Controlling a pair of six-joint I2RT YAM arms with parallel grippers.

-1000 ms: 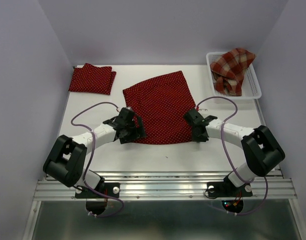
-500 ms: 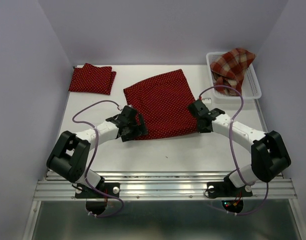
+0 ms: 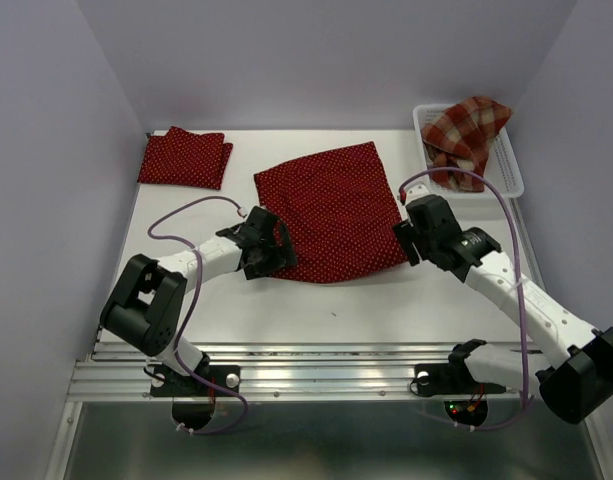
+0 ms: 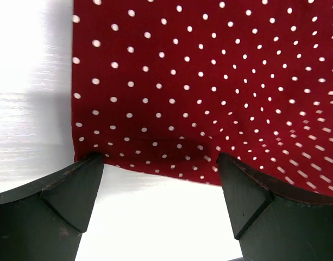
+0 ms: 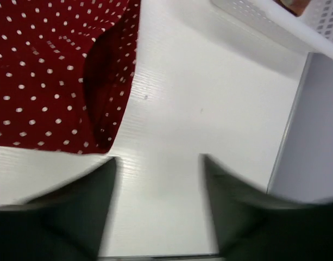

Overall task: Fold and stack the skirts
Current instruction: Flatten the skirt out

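A dark red dotted skirt (image 3: 331,215) is seen spread flat at the middle of the table (image 3: 336,310). A second dotted skirt (image 3: 184,158) lies folded at 10 o'clock, well apart from it. The plaid skirt (image 3: 466,135) is heaped in the basket (image 3: 513,180) at 2 o'clock.

The left gripper (image 3: 266,250) is placed at the spread skirt's 8 o'clock corner. In the left wrist view its fingers (image 4: 74,190) are spread wide, with the hem lying between them but not pinched.

The right gripper (image 3: 411,240) is held just beside the skirt's 4 o'clock corner. Its fingers (image 5: 68,212) are parted over bare table, and nothing is gripped.
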